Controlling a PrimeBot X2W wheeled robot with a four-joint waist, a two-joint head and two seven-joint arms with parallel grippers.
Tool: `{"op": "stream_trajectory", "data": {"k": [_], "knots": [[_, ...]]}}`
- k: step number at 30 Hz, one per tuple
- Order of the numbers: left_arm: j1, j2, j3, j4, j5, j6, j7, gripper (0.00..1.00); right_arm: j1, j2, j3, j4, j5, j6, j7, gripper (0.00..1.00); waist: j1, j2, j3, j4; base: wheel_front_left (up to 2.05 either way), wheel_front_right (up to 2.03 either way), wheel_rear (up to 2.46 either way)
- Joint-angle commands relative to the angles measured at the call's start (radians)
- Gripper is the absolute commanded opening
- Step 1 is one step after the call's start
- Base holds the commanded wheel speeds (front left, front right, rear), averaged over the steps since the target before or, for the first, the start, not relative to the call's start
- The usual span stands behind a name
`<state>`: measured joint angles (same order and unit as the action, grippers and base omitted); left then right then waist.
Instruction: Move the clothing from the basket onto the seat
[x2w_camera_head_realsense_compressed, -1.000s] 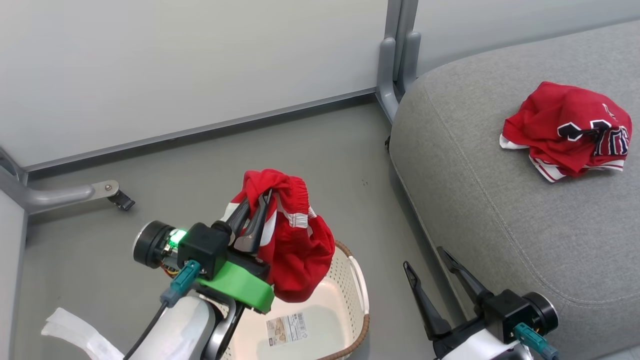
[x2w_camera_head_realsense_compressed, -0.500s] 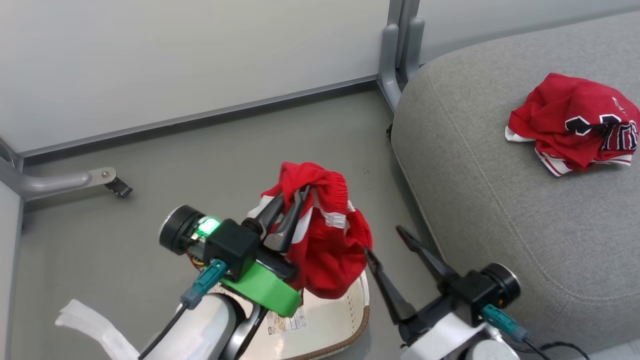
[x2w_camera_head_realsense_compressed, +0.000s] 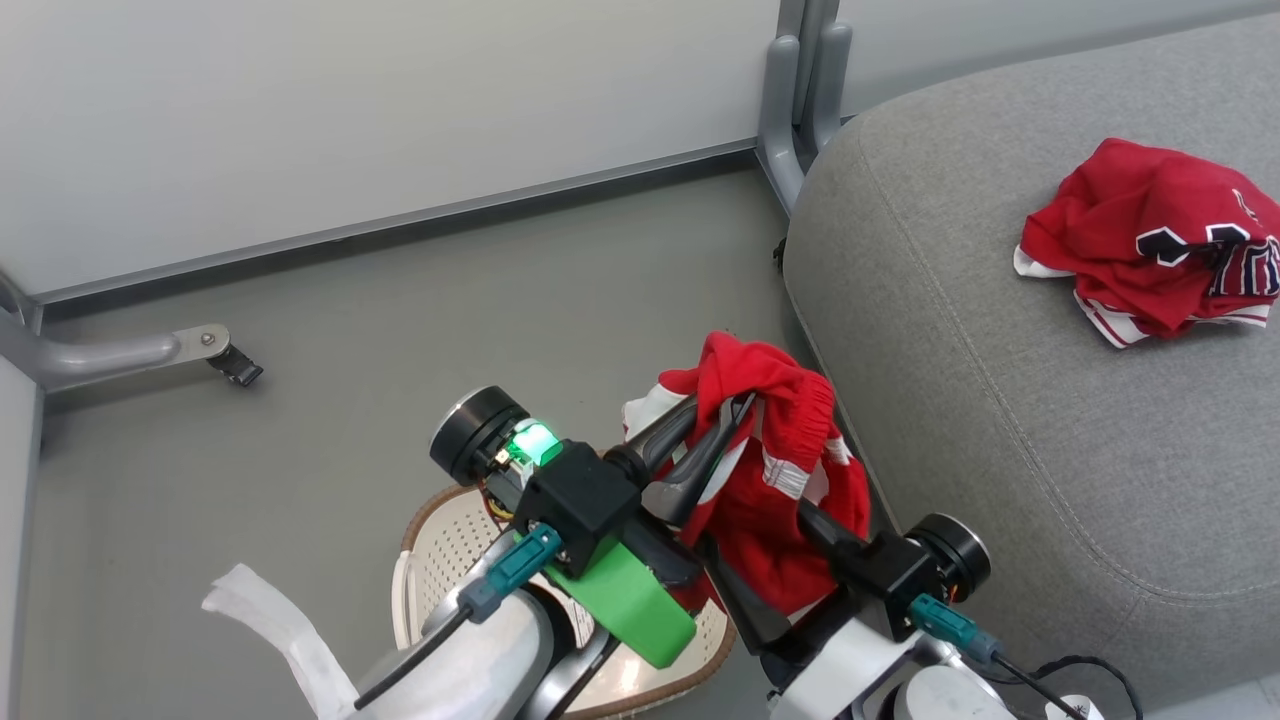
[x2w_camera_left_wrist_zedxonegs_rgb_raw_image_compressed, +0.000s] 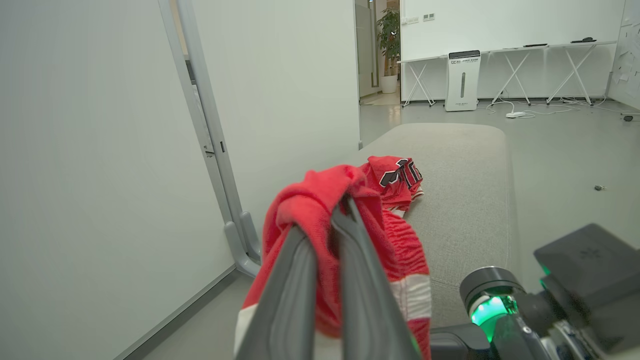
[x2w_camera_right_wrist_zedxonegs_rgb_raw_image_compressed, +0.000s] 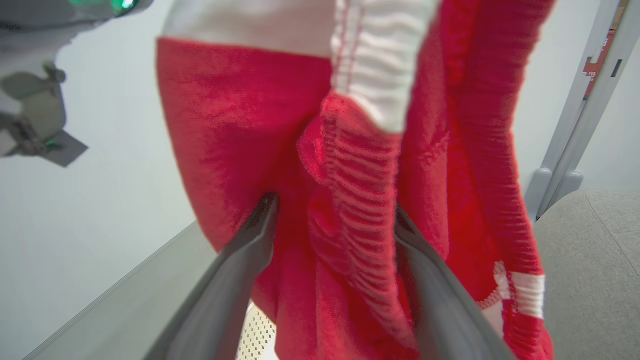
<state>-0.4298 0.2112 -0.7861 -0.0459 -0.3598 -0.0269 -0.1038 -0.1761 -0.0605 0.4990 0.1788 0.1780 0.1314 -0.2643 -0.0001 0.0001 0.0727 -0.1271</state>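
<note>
grey floor (x2w_camera_head_realsense_compressed: 400, 330) beside seat (x2w_camera_head_realsense_compressed: 1000, 420) | red garment (x2w_camera_head_realsense_compressed: 760, 380) hangs at seat's edge, clamped in left fingers (x2w_camera_head_realsense_compressed: 700, 458) | right fingers (x2w_camera_right_wrist_zedxonegs_rgb_raw_image_compressed: 235, 280) spread open around a fold | likely light, limp; grip the bunch

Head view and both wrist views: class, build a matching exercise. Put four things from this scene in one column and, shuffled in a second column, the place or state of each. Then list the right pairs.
Column A
1. red garment with white band
2. lettered red garment
3. basket
4. right gripper

Column B
a. standing on the floor
b. open, with red fabric between its fingers
c. lying on the seat
d. hanging from the shut left gripper

Pairs: 1-d, 2-c, 3-a, 4-b
</note>
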Motion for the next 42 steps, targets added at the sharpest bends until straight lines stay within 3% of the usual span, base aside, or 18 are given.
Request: {"op": "stream_trajectory", "data": {"k": [1,2,3,4,13,14,15,16,17,42], "knots": [[-0.014,0.000,-0.002,-0.004,-0.007,-0.007,0.003,0.00,-0.010,-0.007,0.006,0.006,0.005,-0.001,0.000,0.98,0.0001,-0.0001,0.000,0.000,0.00,0.00,0.00],[-0.012,-0.003,-0.005,-0.005,-0.010,-0.007,0.006,0.00,-0.009,-0.011,0.013,0.009,0.005,-0.001,0.000,0.41,0.0001,-0.0001,-0.001,0.000,0.00,0.00,0.00],[-0.010,-0.004,-0.007,-0.006,-0.013,-0.008,0.010,0.00,-0.008,-0.014,0.018,0.010,0.005,-0.001,0.000,0.12,0.0001,-0.0001,-0.001,0.000,0.00,0.00,0.00],[-0.006,-0.005,-0.009,-0.006,-0.019,-0.009,0.010,0.00,-0.005,-0.016,0.022,0.012,0.008,-0.001,0.000,0.00,0.0001,-0.0001,-0.001,0.000,0.00,0.00,0.00],[0.014,-0.006,-0.013,0.022,-0.037,0.001,0.002,0.00,0.020,-0.030,0.027,0.008,0.023,-0.001,0.000,0.00,0.0001,-0.0001,-0.014,0.001,0.00,0.00,0.00],[0.016,-0.007,-0.014,0.024,-0.038,0.001,0.001,0.07,0.022,-0.031,0.027,0.006,0.024,-0.001,0.000,0.00,0.0001,-0.0001,-0.015,0.001,0.00,0.00,0.00],[0.019,-0.007,-0.015,0.027,-0.040,0.002,-0.001,0.40,0.023,-0.032,0.028,0.005,0.024,-0.001,0.000,0.00,0.0001,-0.0001,-0.017,0.001,0.00,0.00,0.00],[0.021,-0.006,-0.015,0.029,-0.042,0.002,-0.003,0.88,0.023,-0.033,0.027,0.004,0.025,-0.001,0.000,0.00,0.0001,-0.0001,-0.018,0.001,0.00,0.00,0.00],[0.022,-0.007,-0.013,0.031,-0.042,0.005,-0.004,1.00,0.025,-0.034,0.026,0.003,0.026,-0.001,0.000,0.00,0.0001,-0.0001,-0.019,0.001,0.00,0.00,0.00],[0.041,0.022,-0.011,0.047,-0.056,0.033,-0.009,1.00,0.039,-0.025,-0.042,-0.034,-0.012,-0.001,0.000,0.00,0.0001,-0.0001,-0.020,-0.021,0.00,0.00,0.00]]}}
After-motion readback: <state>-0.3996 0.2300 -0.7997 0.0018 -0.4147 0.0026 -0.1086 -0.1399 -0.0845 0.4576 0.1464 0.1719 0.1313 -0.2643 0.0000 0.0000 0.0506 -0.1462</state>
